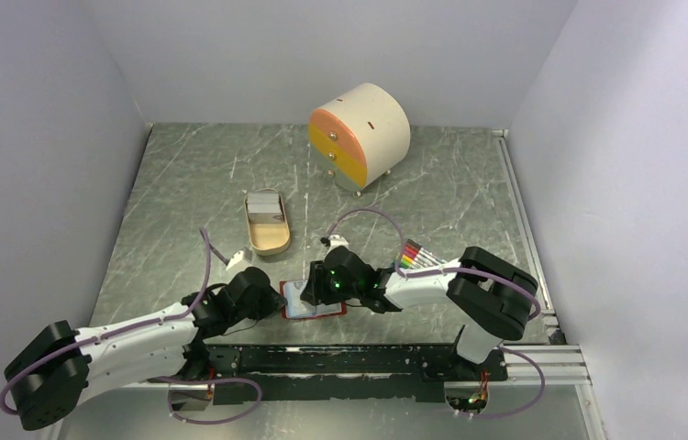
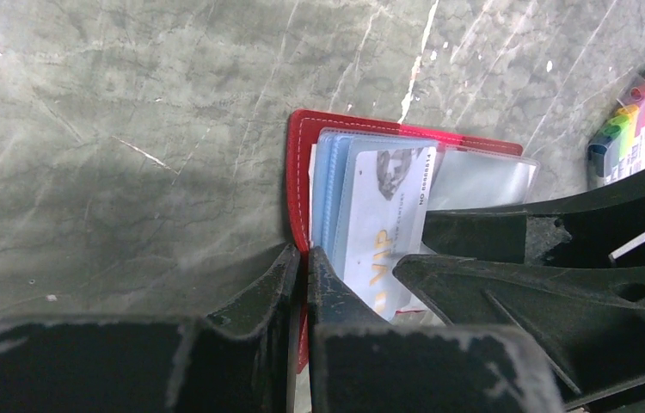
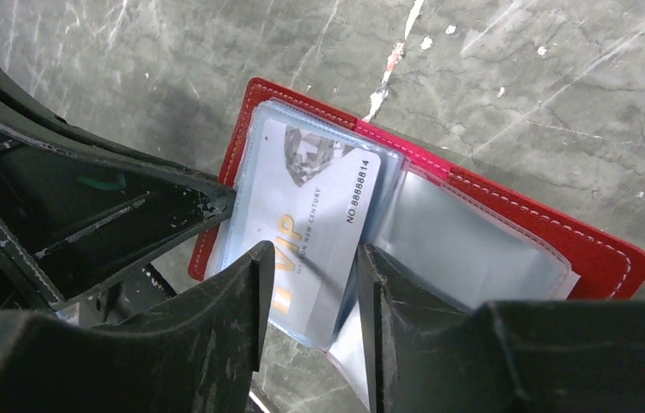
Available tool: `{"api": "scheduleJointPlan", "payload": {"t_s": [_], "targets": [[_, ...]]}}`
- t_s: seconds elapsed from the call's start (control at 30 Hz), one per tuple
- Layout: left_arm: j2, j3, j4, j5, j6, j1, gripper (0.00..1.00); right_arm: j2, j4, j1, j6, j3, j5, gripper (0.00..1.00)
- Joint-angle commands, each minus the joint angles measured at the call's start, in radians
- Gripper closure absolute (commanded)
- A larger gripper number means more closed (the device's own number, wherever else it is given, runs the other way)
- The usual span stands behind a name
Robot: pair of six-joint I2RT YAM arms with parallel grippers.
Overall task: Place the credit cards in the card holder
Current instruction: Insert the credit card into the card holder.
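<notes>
Near the counter's front edge, our left gripper (image 2: 304, 258) pinches the wallet (image 2: 299, 155) rim while our right gripper (image 3: 313, 254), narrowed, straddles the half-seated card (image 3: 319, 202) lengthwise.

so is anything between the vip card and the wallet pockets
Nothing visible. The VIP card lies on the card holder's blue pockets; the left gripper pinches only the holder's left edge.

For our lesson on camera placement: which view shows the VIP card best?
Right wrist: the VIP card faces the lens and its print is readable. Left wrist shows it angled and partly covered. Top external: too small to make out.
</notes>
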Motion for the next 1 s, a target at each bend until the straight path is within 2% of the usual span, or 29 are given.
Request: {"api": "scheduleJointPlan", "payload": {"t_s": [0.0, 0.23, 0.4, 0.5, 0.7, 0.97], "targets": [[-0.033, 0.019, 0.04, 0.036, 0.01, -0.006, 0.91, 0.011, 0.028, 0.019, -0.009, 0.007, -0.03, 0.55], [-0.11, 0.01, -0.018, 0.003, -0.002, -0.006, 0.91, 0.006, -0.115, 0.018, -0.027, 0.037, 0.031, 0.57], [-0.102, -0.002, -0.015, 0.002, -0.01, -0.006, 0.91, -0.006, -0.206, 0.017, -0.053, 0.072, 0.035, 0.59], [-0.083, 0.003, -0.011, 0.002, -0.006, -0.006, 0.91, -0.018, -0.244, 0.018, -0.048, 0.088, 0.034, 0.55], [-0.042, 0.015, -0.011, -0.003, 0.002, -0.006, 0.91, -0.041, -0.257, 0.018, -0.031, 0.093, 0.028, 0.54], [-0.061, 0.011, -0.012, -0.002, -0.003, -0.006, 0.91, -0.011, -0.168, 0.018, -0.003, 0.087, -0.014, 0.56]]}}
